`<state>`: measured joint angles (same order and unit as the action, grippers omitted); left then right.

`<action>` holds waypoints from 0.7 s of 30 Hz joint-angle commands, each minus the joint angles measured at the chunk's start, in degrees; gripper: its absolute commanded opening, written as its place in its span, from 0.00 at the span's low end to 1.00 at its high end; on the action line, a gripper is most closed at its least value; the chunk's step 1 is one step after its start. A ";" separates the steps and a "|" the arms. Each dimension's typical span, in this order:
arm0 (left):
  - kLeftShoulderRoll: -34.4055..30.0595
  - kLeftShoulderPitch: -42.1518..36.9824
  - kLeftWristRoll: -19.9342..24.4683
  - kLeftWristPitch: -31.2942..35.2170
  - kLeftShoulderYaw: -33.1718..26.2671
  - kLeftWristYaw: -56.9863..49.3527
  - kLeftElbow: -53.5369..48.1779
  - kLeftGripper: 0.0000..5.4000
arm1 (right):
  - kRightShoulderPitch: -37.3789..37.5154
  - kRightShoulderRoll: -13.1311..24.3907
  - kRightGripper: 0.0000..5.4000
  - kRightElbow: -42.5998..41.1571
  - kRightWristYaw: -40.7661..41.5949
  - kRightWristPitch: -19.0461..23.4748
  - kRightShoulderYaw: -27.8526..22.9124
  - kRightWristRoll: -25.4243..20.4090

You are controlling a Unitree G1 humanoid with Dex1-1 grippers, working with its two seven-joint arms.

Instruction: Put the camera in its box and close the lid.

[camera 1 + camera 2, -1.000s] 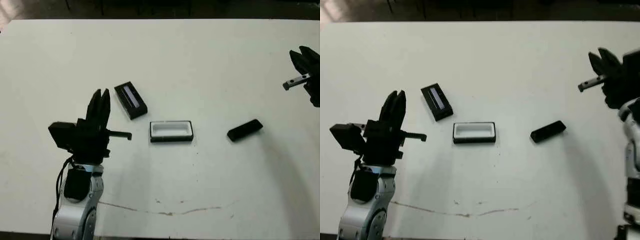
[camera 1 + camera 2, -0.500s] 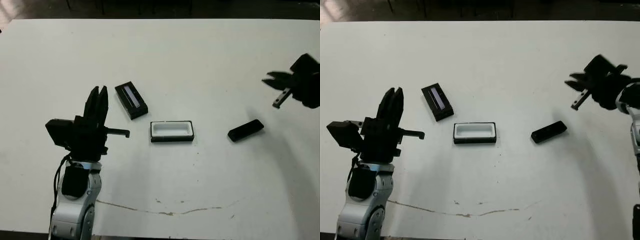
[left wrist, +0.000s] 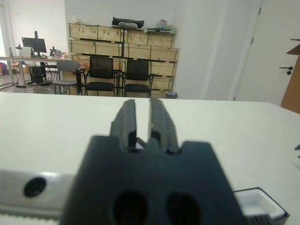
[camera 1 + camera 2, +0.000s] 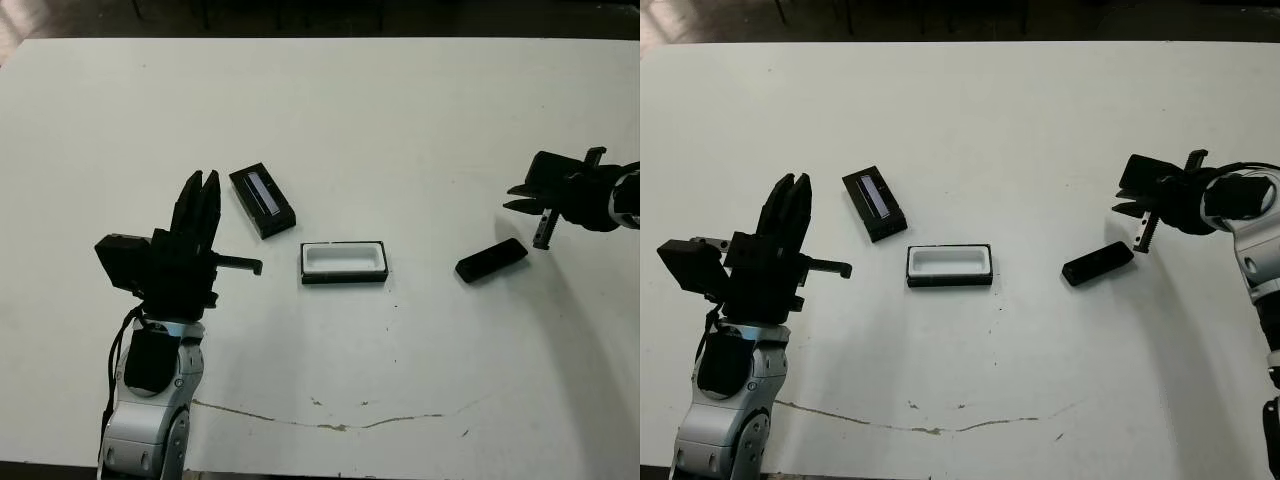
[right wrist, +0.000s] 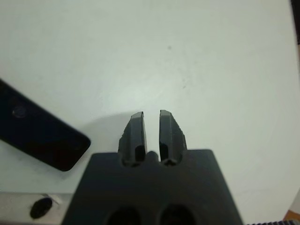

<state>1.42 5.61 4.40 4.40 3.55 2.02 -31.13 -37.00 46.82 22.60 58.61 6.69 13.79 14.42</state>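
The camera (image 4: 491, 260) is a black bar lying flat on the white table, right of centre. The box (image 4: 343, 247) sits open in the middle, its white lining showing and nothing in it. The lid (image 4: 262, 200), a black slab with a pale strip, lies just left of and beyond the box. My right gripper (image 4: 512, 197) hovers shut, up and to the right of the camera's right end and apart from it; the right wrist view shows the camera (image 5: 37, 138) beside the fingers. My left gripper (image 4: 201, 182) is raised left of the lid, shut on nothing.
A thin dark crack line (image 4: 340, 424) runs along the table near its front edge. In the left wrist view a corner of the box (image 3: 260, 208) shows, with chairs (image 3: 101, 75) and stacked crates (image 3: 122, 40) far beyond the table.
My right gripper has swung in from the far right edge, down and leftward, and turned over near the camera. The left arm has barely shifted. Camera, box and lid have not moved.
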 commanded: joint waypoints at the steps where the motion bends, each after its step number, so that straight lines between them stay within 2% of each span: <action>1: -0.23 1.03 -0.39 0.47 0.20 -0.20 0.56 0.01 | 1.15 0.46 0.00 -1.16 1.49 0.45 0.76 0.10; 8: 0.13 0.98 -0.40 0.66 0.51 -0.60 0.85 0.01 | 2.54 1.46 0.00 -3.26 3.30 2.25 1.27 0.90; 21: -0.13 0.52 -0.26 -1.06 0.39 -0.24 2.24 0.01 | 5.34 2.43 0.00 -6.93 6.30 4.30 1.21 -0.22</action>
<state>1.66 5.57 4.34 3.48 4.04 1.58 -30.13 -33.20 48.28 16.22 63.96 10.18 14.61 14.48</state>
